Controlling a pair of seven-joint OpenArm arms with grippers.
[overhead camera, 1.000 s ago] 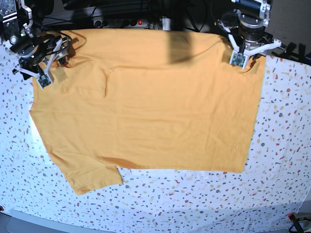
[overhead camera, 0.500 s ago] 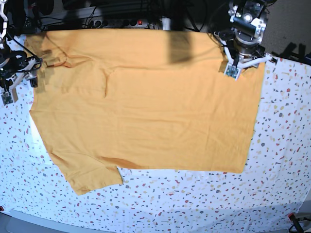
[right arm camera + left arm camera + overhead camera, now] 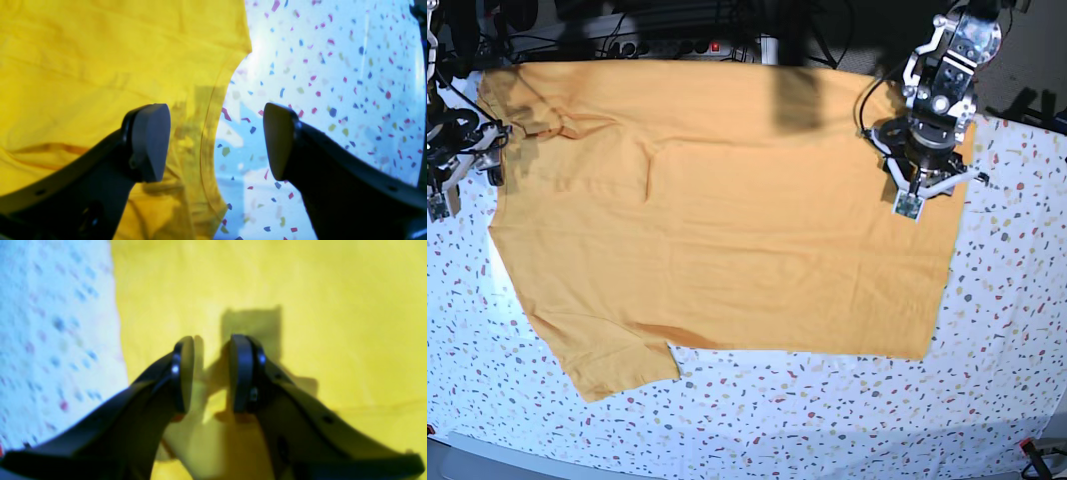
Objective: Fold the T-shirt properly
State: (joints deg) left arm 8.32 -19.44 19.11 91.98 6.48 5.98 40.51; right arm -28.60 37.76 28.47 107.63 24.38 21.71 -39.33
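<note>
1. On the table (image 3: pixel 1017 330), which is covered by a white cloth with coloured specks, the T-shirt (image 3: pixel 727 215) lies flat with its far side and sleeve folded inward. One short sleeve points toward the near-left corner; the shirt's folded side runs along the table's rear edge.
2. Step in hand, as judged: positioning the arms after a first fold. One fold is visible, so the task is under way.
3. Left claw (image 3: pixel 208 373): it is over the shirt near the shirt's side edge, on the right of the base view. Its fingers stand narrowly parted with only yellow fabric visible behind the gap. It holds nothing; the tips are clear of the cloth.
4. Right claw (image 3: pixel 217 140): it is spread wide and empty, at the left of the base view. It straddles the shirt's curved hemmed edge, one finger (image 3: pixel 148 140) over fabric, the other over bare table.
5. Next move, as judged: each claw must lower onto an edge and close on one layer only. The fabric looks thin, so a shallow bite may slip.
</note>
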